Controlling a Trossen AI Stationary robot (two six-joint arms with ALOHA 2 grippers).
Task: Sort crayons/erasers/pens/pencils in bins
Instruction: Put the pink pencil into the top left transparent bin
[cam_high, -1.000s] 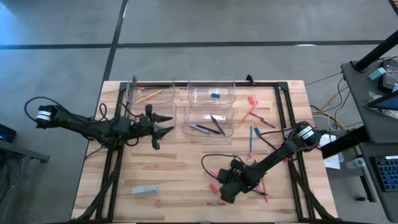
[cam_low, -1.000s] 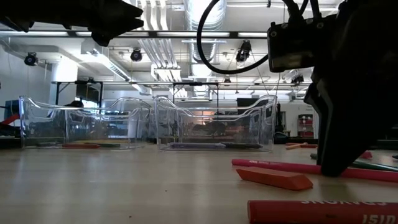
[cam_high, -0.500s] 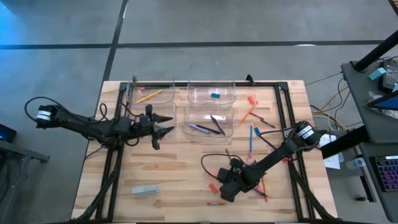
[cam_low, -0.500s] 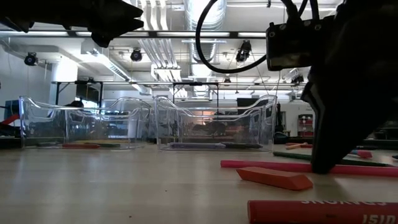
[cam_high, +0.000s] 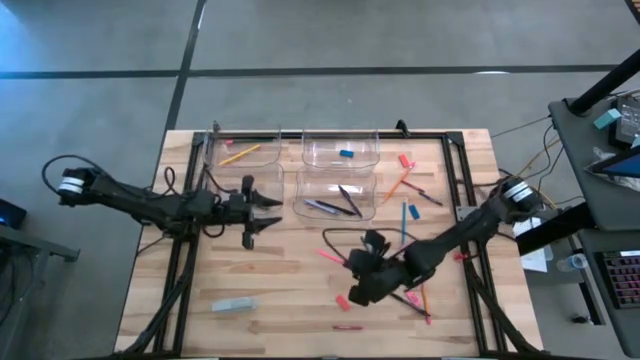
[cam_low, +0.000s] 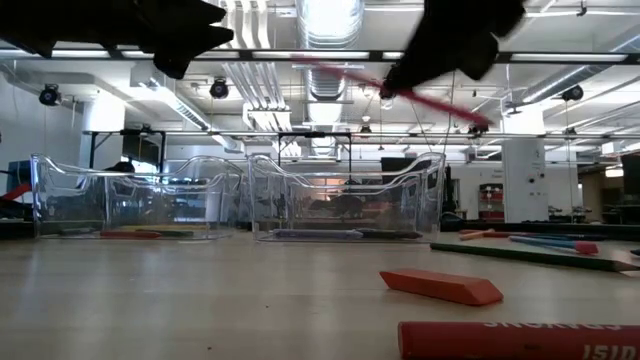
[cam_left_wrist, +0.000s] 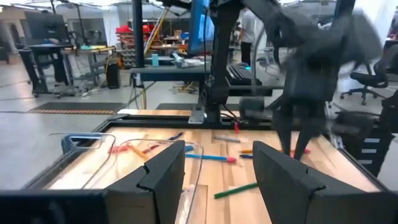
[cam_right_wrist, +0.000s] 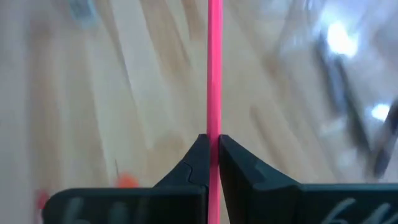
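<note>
Right fingers (cam_right_wrist: 212, 155) clamp pink pencil (cam_right_wrist: 214, 68); crayon (cam_low: 520, 340) lettering unreadable.

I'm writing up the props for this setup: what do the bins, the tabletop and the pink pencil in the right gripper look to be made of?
The bins: clear, glossy plastic by the look; their contents show through the walls. The tabletop: pale wood planks with visible grain, matte finish. The pink pencil, pinched in the right gripper: smooth, evenly coloured coating, probably painted wood, though its core isn't visible.
</note>
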